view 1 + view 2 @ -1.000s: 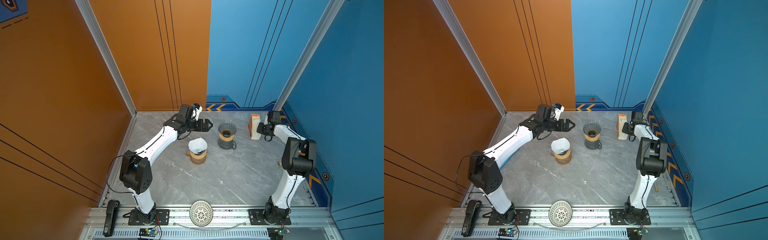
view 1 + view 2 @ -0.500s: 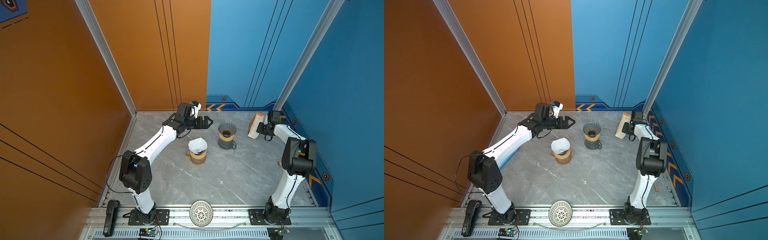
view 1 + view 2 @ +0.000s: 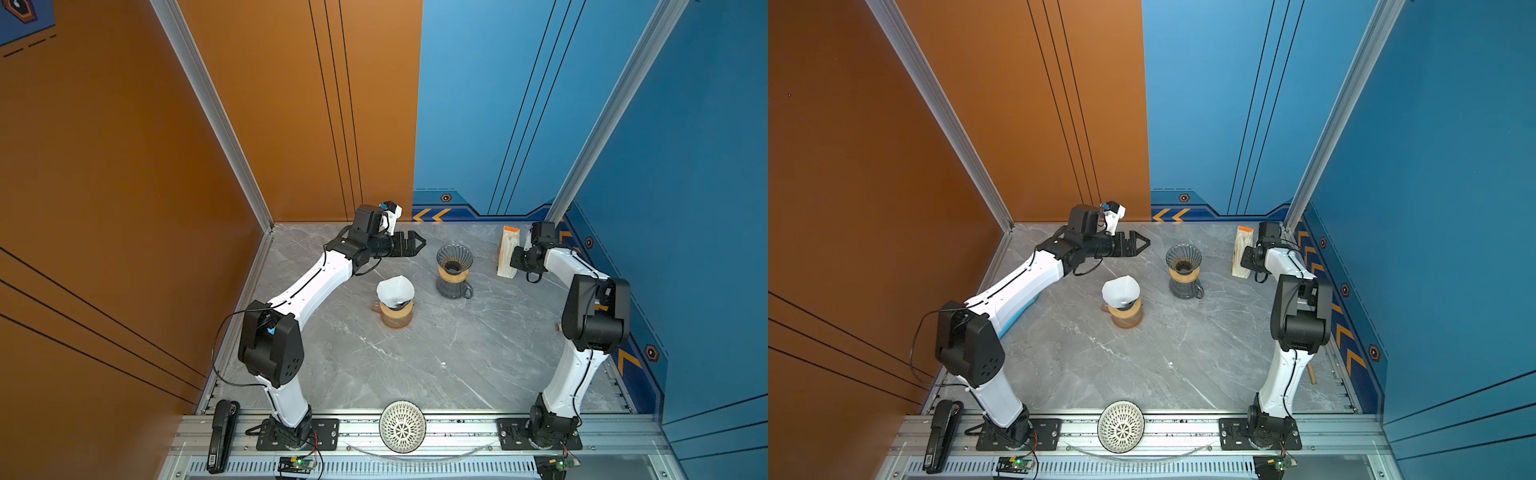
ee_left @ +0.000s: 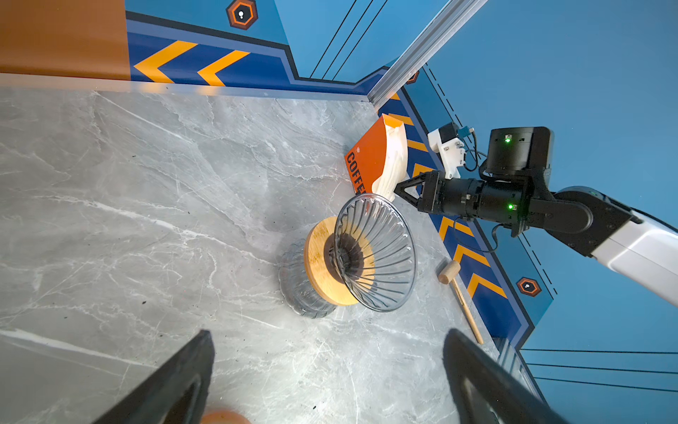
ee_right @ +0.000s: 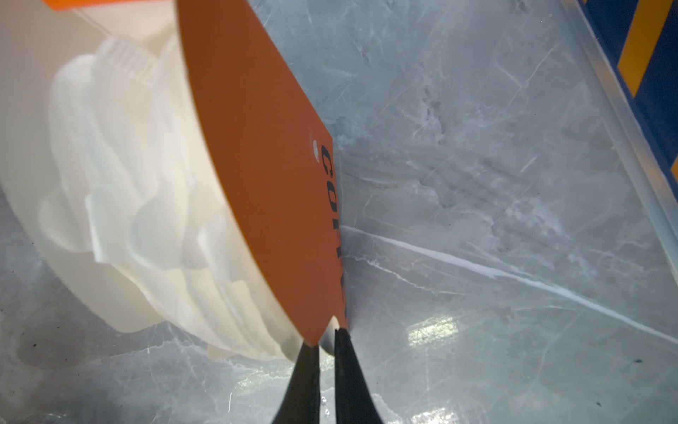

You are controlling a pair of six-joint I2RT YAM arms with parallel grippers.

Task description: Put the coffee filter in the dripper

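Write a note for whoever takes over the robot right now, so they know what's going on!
Left hand: open, empty, in the air beside the empty glass dripper.
Right hand: shut on an edge of the orange filter pack, near the right wall; whether it caught one filter, I cannot tell.
Done: one white filter sits on top of the amber jug.
To do: pull a filter out, set it in the glass dripper.

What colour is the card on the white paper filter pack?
The flat card cover is orange with black letters, clearest in left wrist view.
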